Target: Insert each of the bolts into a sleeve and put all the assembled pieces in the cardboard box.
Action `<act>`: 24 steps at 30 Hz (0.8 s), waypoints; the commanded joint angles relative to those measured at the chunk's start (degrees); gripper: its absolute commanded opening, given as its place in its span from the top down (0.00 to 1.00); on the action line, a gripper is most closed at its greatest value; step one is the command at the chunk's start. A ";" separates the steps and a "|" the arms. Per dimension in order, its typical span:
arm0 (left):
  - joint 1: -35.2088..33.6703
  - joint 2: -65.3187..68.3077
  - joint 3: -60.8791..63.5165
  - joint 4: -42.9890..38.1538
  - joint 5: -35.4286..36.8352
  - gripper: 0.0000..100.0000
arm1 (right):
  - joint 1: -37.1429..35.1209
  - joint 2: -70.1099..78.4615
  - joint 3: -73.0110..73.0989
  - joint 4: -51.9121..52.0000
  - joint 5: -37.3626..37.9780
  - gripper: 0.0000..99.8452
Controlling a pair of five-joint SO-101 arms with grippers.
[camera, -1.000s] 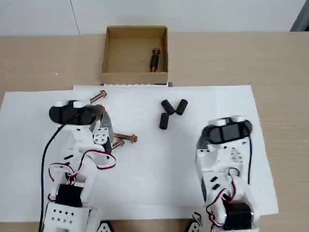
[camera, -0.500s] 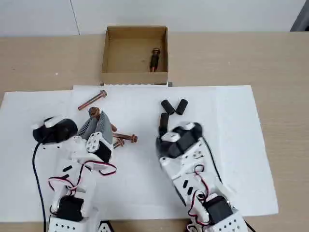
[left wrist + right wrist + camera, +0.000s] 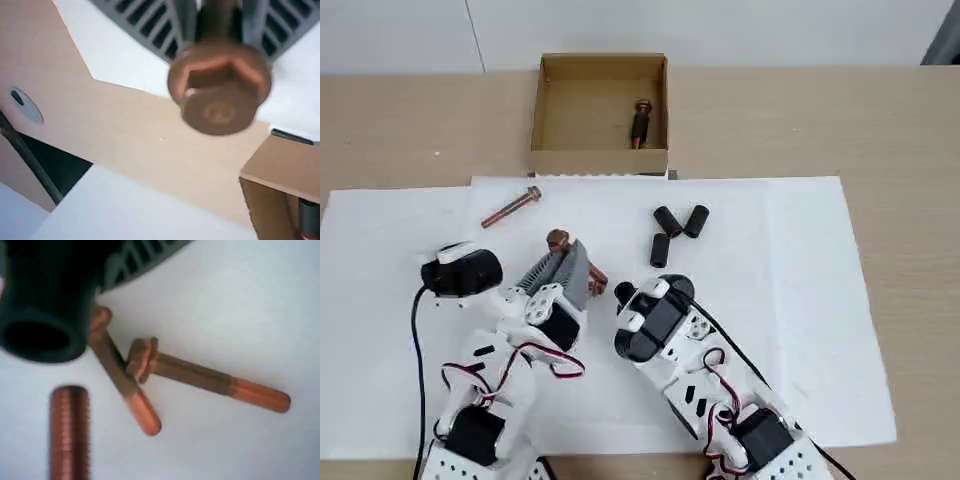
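In the high view my left gripper (image 3: pixel 560 252) is shut on a copper bolt (image 3: pixel 558 240), head up, over the white paper. The left wrist view has that bolt's hex head (image 3: pixel 218 86) between the grey fingers (image 3: pixel 150 22). Just to its right, my right gripper (image 3: pixel 627 296) is shut on a black sleeve (image 3: pixel 42 315), whose open bore faces the camera beside the held bolt's threaded end (image 3: pixel 69 432). Two loose bolts (image 3: pixel 200 375) lie crossed on the paper below. The cardboard box (image 3: pixel 603 150) at the back holds one assembled piece (image 3: pixel 640 122).
Three loose black sleeves (image 3: pixel 667 220) lie on the paper right of centre. Another bolt (image 3: pixel 511 208) lies at the back left of the white paper (image 3: pixel 800 300). The box's corner (image 3: pixel 280 170) appears in the left wrist view.
The right arm has swung left across the paper with its sleeve, ending beside the left gripper. The left gripper has shifted right with its bolt.
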 commanded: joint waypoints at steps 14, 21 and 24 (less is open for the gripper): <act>1.67 -1.05 -6.99 -1.41 0.26 1.00 | -0.31 -0.57 0.97 0.84 5.80 1.00; 4.48 -0.97 -6.99 -1.32 0.18 1.00 | -0.22 -0.57 0.97 -2.33 5.89 1.00; 4.48 -0.97 -6.99 0.88 0.00 1.00 | -0.22 -0.57 0.97 -2.95 5.89 1.00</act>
